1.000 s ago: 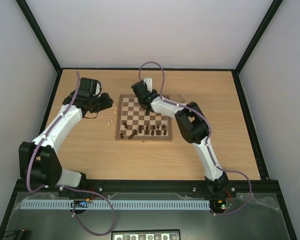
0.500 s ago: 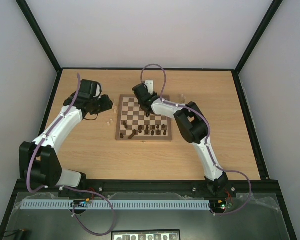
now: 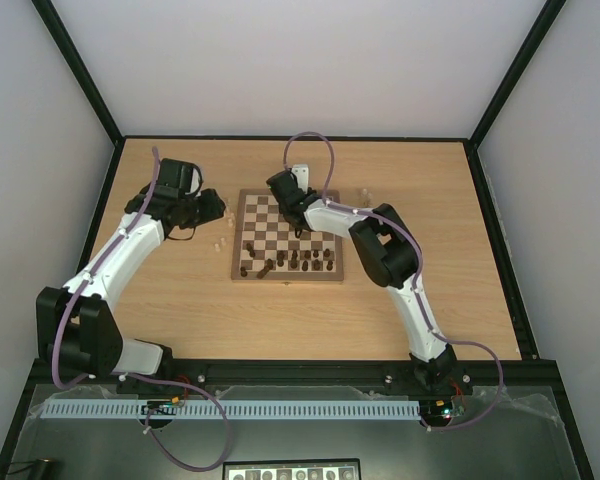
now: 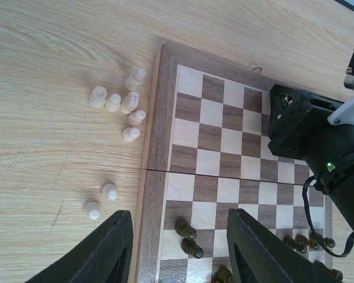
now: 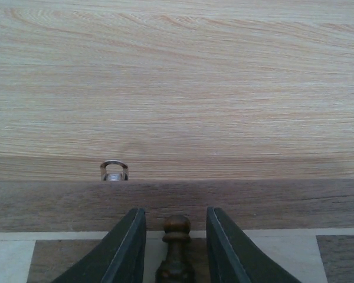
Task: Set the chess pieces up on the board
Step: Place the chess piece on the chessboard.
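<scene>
The job was only partly done. The board (image 3: 263, 228) lay on the table (image 3: 180, 300), and a bunch of dark pieces (image 3: 290, 262) stood on its near rows, some in a line and some looking out of place. The right pincer (image 5: 176, 213) was down at the far edge of the board, by a little metal clasp (image 5: 114, 171). Its two fingers were apart. A dark pawn (image 5: 176, 250) stood between them with a small gap on each side, so nothing was squeezed. The left pincer (image 4: 178, 217) hung over the left edge of the board with its fingers apart and nothing in them. The pale pieces (image 4: 128, 105) that I could see were off the board, on the table some beside its left edge and some beyond its right edge. None of them had been set up yet. I think most of the work was left to do.
</scene>
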Controlling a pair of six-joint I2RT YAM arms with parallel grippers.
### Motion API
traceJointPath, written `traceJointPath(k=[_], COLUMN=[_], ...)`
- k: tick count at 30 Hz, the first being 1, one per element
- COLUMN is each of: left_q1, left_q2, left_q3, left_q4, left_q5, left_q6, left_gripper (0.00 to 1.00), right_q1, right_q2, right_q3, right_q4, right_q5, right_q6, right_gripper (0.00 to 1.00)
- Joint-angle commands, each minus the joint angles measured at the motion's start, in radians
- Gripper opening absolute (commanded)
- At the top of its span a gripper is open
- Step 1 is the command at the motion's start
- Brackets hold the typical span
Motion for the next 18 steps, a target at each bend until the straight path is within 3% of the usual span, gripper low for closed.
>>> traceJointPath(k=[1,10,18], left_q1=[0.008,0.008,0.012], left_q2=[-0.028,-0.025,-0.005], left_q3=[-0.006,0.01,0.071], left_q4=[0.0,-0.006,-0.05], left_q5=[-0.001,-0.007,0.005], left_q6=[-0.007,-0.005,0.006], left_gripper=[0.46,0.46,0.47], right_q1=[0.0,-0.005,-0.07], right_q2=[-0.073,-0.124,-0.073], right_q3=[-0.012,0.017,0.242], right_q4=[-0.037,-0.107,-0.428], right_q5=[-0.009,-0.067,-0.246], right_q6=[0.005,0.024,0.048], right_gripper=[0.31,0.48,0.49])
